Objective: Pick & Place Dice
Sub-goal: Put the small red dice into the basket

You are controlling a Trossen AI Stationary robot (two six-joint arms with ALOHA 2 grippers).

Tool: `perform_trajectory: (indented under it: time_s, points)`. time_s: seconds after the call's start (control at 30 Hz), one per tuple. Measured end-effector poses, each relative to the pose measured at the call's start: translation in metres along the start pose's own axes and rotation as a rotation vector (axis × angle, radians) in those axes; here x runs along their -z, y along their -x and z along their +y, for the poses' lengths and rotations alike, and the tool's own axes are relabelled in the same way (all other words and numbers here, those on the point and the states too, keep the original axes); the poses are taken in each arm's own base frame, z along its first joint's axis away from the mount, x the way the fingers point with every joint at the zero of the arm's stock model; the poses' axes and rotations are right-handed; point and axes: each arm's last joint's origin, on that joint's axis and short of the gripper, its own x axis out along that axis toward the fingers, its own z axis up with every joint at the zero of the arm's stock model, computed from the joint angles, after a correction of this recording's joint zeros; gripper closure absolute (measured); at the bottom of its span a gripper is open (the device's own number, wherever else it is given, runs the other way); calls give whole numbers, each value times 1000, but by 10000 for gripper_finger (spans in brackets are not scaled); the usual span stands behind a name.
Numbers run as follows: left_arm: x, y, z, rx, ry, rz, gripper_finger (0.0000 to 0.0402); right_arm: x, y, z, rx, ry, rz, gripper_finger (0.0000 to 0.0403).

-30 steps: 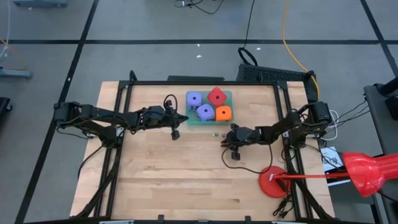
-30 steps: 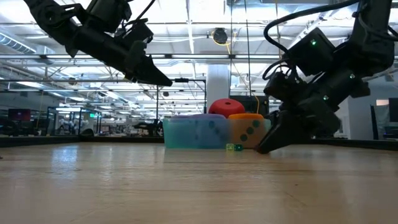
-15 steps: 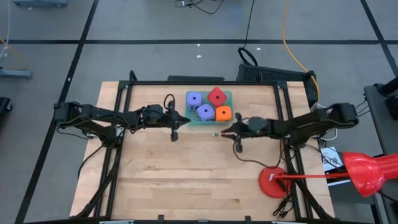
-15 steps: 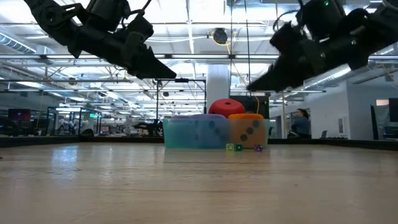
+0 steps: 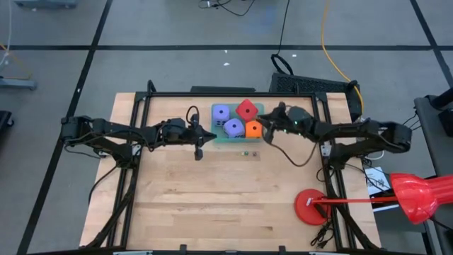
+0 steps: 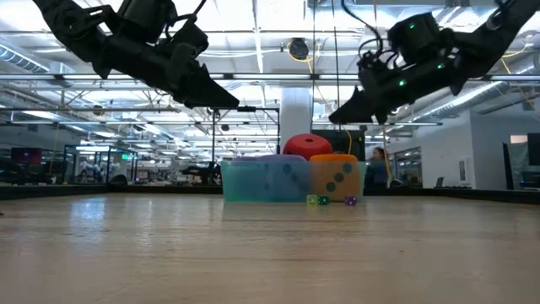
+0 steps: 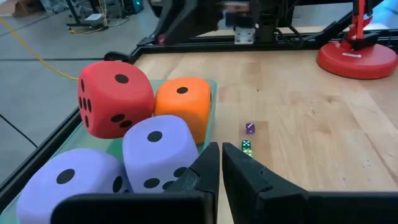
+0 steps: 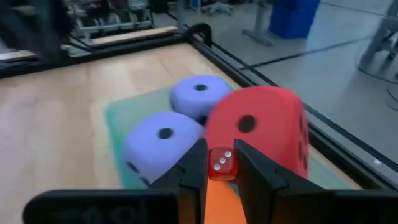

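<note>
A pale green tray [image 5: 259,108] near the table's far edge holds four soft dice: red [image 5: 246,110], orange [image 5: 254,129] and two purple-blue [image 5: 221,112] [image 5: 233,127]. My right gripper [image 5: 263,120] hovers above the tray's right side, over the orange and red dice, shut on a tiny red die [image 8: 221,165]. Several tiny dice [image 5: 245,151] lie on the wood just in front of the tray, a purple one [image 7: 249,127] and a green one [image 7: 246,147] among them. My left gripper [image 5: 211,136] hangs shut and empty at the tray's left near corner. My right gripper pinches the tiny red die [image 8: 221,163] between its two fingertips [image 8: 194,167], one on each side face. The die is lifted clear, above the orange die and beside the red one [image 8: 261,127]. The low view shows the fingers slanting down from the table's right.
A red round-based stand [image 5: 311,207] sits at the table's right near corner, with a cable trailing from the right arm across the wood. A black frame rail borders the table. Bare wood stretches from the tray to the near edge.
My right gripper has risen from the table, where it stood low beside the tiny dice, and travelled toward the far edge until it hangs over the tray's right side. The arm has stretched out. One tiny purple die lies on the wood where the gripper stood.
</note>
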Motion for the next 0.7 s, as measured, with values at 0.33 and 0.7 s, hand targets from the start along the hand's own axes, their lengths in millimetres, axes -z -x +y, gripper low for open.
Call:
perform_trajectory:
  time_s: [0.33, 0.7]
  points:
    - [0, 0, 0, -7, 3, 1, 371, 19, -26, -14, 36, -99, 118, 290]
    - [2, 0, 0, -6, 14, 16, 371, 10, -29, -20, 55, -129, 87, 130]
